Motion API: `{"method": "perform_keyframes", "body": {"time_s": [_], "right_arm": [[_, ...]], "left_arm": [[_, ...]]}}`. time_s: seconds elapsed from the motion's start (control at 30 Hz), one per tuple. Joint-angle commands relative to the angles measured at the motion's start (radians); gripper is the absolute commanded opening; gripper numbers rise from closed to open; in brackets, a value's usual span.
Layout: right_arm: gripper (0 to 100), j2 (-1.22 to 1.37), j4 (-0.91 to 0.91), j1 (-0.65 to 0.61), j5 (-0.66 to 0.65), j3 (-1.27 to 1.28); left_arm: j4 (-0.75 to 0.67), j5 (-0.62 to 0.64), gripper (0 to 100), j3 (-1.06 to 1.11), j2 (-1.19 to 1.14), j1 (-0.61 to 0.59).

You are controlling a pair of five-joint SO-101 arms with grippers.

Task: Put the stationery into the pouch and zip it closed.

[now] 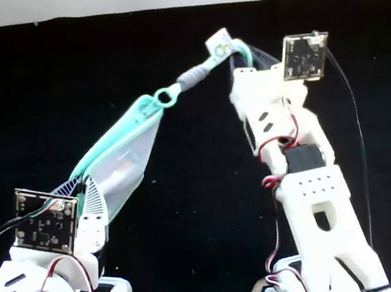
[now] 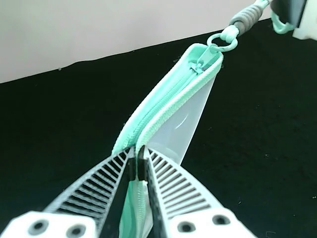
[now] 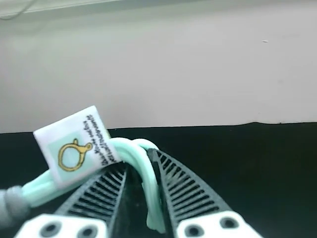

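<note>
A translucent pouch [image 1: 121, 159] with a mint-green zipper edge [image 2: 166, 106] hangs stretched in the air between both arms. My left gripper [image 1: 78, 186] is shut on the pouch's lower end, the ribbed fingers [image 2: 163, 178] pinching the mint edge. The zipper slider sits at the far end, by a mint ring [image 2: 221, 40]. From that ring a grey and mint strap [image 1: 197, 74] with a white tag [image 3: 77, 146] runs to my right gripper [image 1: 241, 57], which is shut on the strap's mint loop [image 3: 148, 183]. The zipper looks shut along its visible length. Something pale lies inside the pouch.
A black cloth [image 1: 191, 218] covers the table, and a pale wall [image 3: 173, 64] stands behind its far edge. Red, black and white cables run along both arm bodies [image 1: 310, 196].
</note>
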State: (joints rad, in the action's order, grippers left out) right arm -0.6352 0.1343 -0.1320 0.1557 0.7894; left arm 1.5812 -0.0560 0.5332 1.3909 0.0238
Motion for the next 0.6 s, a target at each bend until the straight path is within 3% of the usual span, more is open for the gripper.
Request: {"method": "perform_keyframes", "body": {"time_s": [0.0, 0.3, 0.57], "right_arm": [[0.5, 0.067, -0.076, 0.122, -0.006, -0.051], [0.5, 0.177, -0.113, 0.217, -0.008, -0.051], [0.6, 0.176, -0.097, 0.142, -0.009, -0.039]], "left_arm": [[0.032, 0.006, 1, 0.013, -0.002, -0.01], [0.032, 0.006, 1, 0.015, -0.002, -0.01], [0.031, 0.006, 1, 0.015, -0.002, -0.01]]}}
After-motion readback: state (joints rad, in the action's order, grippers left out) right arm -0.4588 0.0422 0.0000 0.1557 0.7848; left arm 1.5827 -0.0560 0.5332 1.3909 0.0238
